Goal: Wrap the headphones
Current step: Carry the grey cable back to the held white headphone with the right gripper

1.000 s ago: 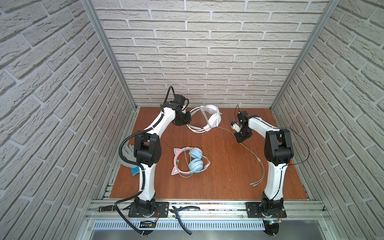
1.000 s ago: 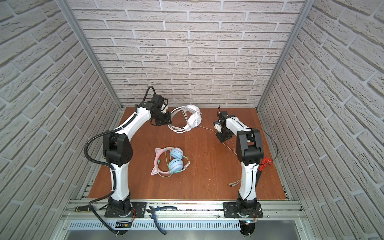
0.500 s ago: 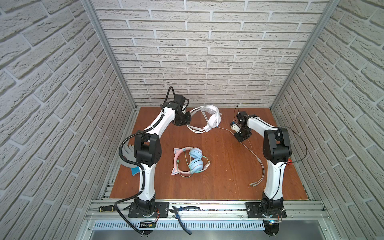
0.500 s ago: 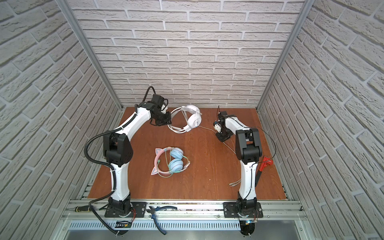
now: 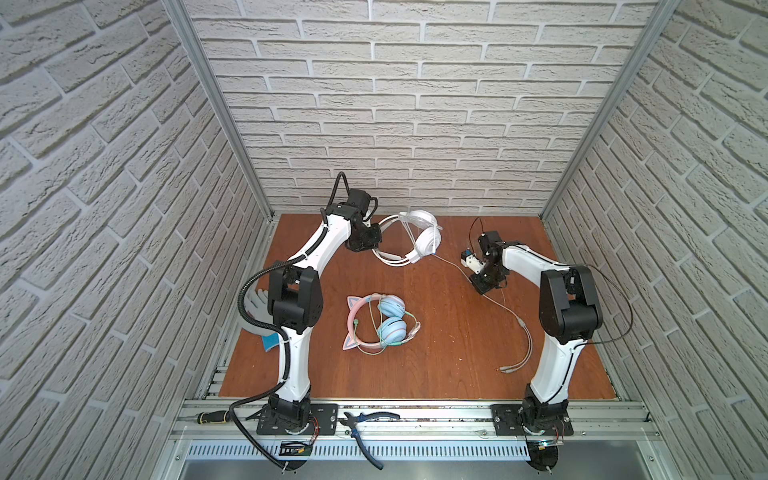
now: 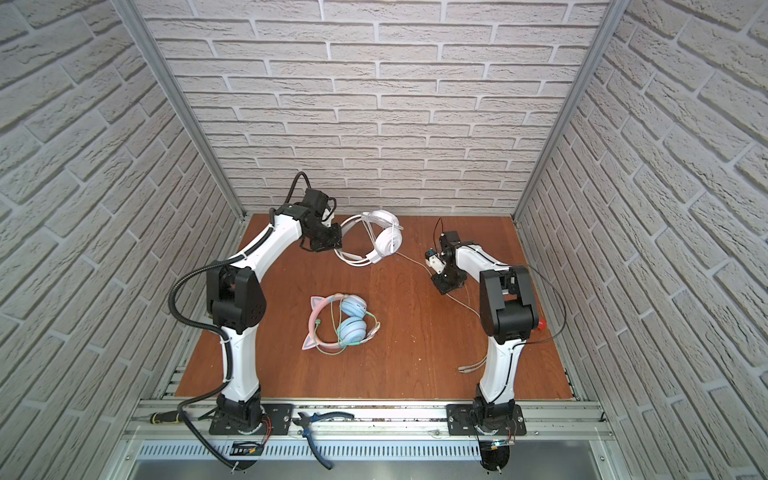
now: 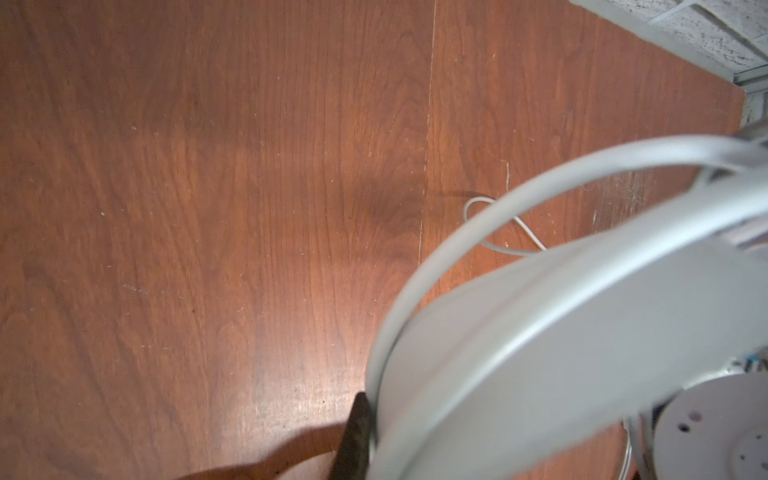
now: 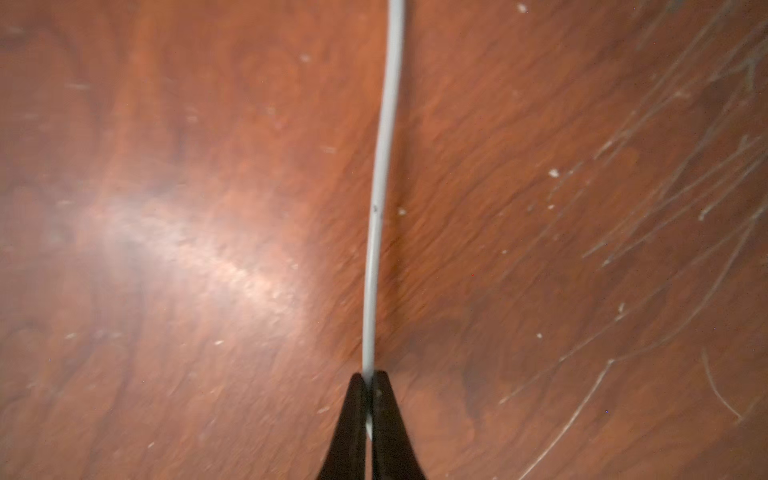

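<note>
The white headphones (image 5: 419,239) are at the back middle of the table in both top views. My left gripper (image 5: 376,244) is shut on their headband (image 7: 540,311); in the left wrist view one dark finger (image 7: 353,440) shows against it and the other is hidden. The white cable (image 5: 453,268) runs from the cups to my right gripper (image 5: 482,290), then trails to its plugs (image 5: 509,368). In the right wrist view my right gripper (image 8: 369,382) is shut on the cable (image 8: 380,187) just above the wood. The pink cat-ear headphones (image 5: 376,322) lie mid-table, greenish cable looped round them.
Blue-handled pliers (image 5: 365,419) and a screwdriver (image 5: 212,415) rest on the front rail. A grey glove (image 5: 257,307) and a blue item (image 5: 272,340) sit on the table's left edge. A small red object (image 6: 540,325) shows behind the right arm.
My right gripper has closed on the white cable, and the right arm's elbow has shifted slightly. The left arm and both headphones have stayed put.
</note>
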You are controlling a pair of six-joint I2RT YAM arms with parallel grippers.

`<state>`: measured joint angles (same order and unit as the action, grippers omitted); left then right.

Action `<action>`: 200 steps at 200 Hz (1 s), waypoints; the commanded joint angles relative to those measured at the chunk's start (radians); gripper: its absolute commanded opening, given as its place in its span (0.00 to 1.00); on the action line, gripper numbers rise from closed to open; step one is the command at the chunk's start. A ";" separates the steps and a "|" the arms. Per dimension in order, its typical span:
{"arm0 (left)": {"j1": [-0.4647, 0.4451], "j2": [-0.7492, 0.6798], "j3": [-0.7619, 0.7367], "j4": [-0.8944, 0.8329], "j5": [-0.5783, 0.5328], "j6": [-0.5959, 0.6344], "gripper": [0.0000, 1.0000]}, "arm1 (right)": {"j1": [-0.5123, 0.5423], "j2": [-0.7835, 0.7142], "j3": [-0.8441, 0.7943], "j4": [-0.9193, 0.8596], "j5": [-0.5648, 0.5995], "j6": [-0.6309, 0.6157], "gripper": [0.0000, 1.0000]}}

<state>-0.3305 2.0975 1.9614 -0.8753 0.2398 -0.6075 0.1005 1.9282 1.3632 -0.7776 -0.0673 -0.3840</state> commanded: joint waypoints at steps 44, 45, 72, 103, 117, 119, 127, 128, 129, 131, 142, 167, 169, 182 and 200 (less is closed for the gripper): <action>-0.004 -0.011 0.035 0.039 0.006 -0.026 0.00 | 0.094 -0.177 -0.024 -0.095 -0.105 -0.090 0.05; -0.004 -0.010 0.036 0.038 0.006 -0.026 0.00 | 0.095 -0.177 -0.024 -0.097 -0.105 -0.091 0.05; -0.006 -0.006 0.040 0.036 -0.006 -0.029 0.00 | 0.143 -0.236 -0.042 -0.109 -0.140 -0.137 0.05; -0.010 0.008 0.053 0.035 -0.011 -0.035 0.00 | 0.205 -0.296 -0.029 -0.134 -0.180 -0.168 0.05; -0.017 0.019 0.071 0.021 -0.024 -0.033 0.00 | 0.228 -0.307 -0.007 -0.155 -0.198 -0.185 0.05; -0.017 0.021 0.075 0.017 -0.027 -0.032 0.00 | 0.231 -0.308 -0.003 -0.159 -0.200 -0.188 0.05; -0.024 0.029 0.090 0.004 -0.036 -0.028 0.00 | 0.246 -0.309 0.014 -0.175 -0.205 -0.191 0.05; -0.026 0.030 0.093 0.003 -0.037 -0.027 0.00 | 0.249 -0.309 0.017 -0.177 -0.205 -0.191 0.05; -0.026 0.032 0.095 0.001 -0.039 -0.026 0.00 | 0.251 -0.308 0.018 -0.179 -0.206 -0.190 0.05; -0.027 0.035 0.099 -0.002 -0.041 -0.025 0.00 | 0.254 -0.308 0.022 -0.183 -0.206 -0.190 0.05; -0.037 0.046 0.118 -0.016 -0.055 -0.020 0.00 | 0.270 -0.307 0.046 -0.201 -0.208 -0.231 0.05; -0.054 0.072 0.158 -0.048 -0.082 -0.010 0.00 | 0.290 -0.305 0.099 -0.232 -0.222 -0.265 0.05; -0.057 0.075 0.162 -0.052 -0.084 -0.009 0.00 | 0.292 -0.306 0.102 -0.234 -0.224 -0.269 0.05; -0.069 0.090 0.186 -0.076 -0.100 0.002 0.00 | 0.295 -0.306 0.129 -0.241 -0.235 -0.284 0.05; -0.086 0.110 0.217 -0.106 -0.117 0.019 0.00 | 0.298 -0.305 0.163 -0.241 -0.239 -0.295 0.05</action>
<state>-0.3950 2.1895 2.1136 -0.9520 0.1375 -0.6136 0.3920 1.6455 1.4761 -0.9939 -0.2722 -0.6361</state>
